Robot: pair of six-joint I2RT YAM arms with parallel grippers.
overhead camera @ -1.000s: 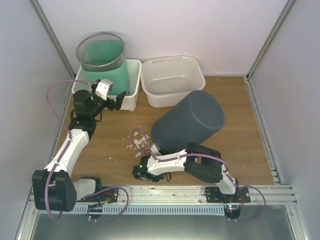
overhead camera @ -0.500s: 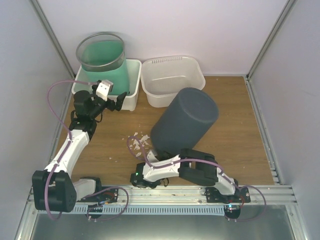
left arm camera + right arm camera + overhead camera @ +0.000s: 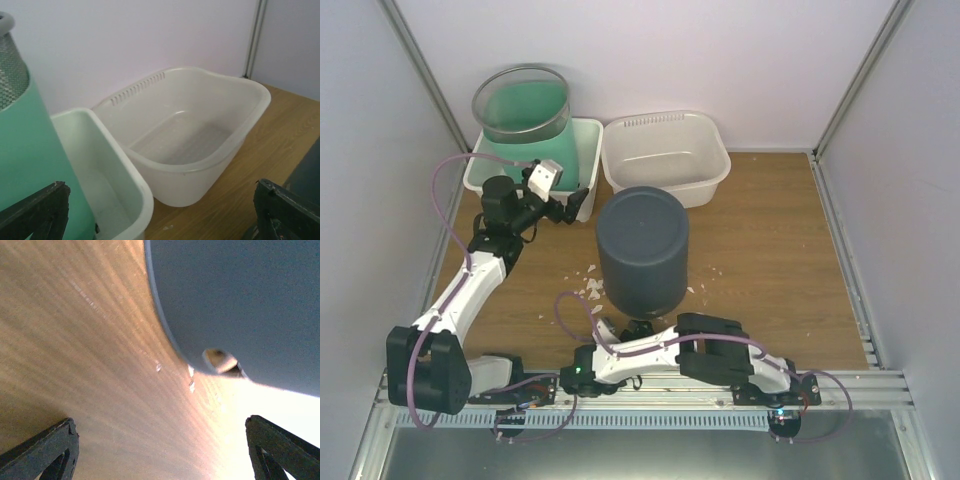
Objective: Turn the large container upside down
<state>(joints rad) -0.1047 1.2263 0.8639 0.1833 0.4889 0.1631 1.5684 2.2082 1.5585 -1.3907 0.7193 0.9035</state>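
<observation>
The large container (image 3: pixel 642 250), a dark grey cylinder, stands in the middle of the wooden table with its closed end up and its mouth down. My right gripper (image 3: pixel 638 328) sits low at its near base, open and holding nothing. In the right wrist view the container's wall (image 3: pixel 240 300) fills the upper right, apart from my right gripper (image 3: pixel 162 452), whose jaws stand wide. My left gripper (image 3: pixel 558 205) hovers open by the white bin, to the container's left. A sliver of the container (image 3: pixel 311 170) shows at the right edge of the left wrist view.
A green mesh-topped container (image 3: pixel 525 115) stands in a white bin (image 3: pixel 582 195) at the back left. Beside it is a translucent white tub (image 3: pixel 665 190), also the tub (image 3: pixel 200 165) in the left wrist view. White crumbs (image 3: pixel 590 290) lie left of the dark container.
The dark container went from tilted toward the right to standing mouth-down, further left. My right gripper opened and let it go. My left gripper shifted slightly right.
</observation>
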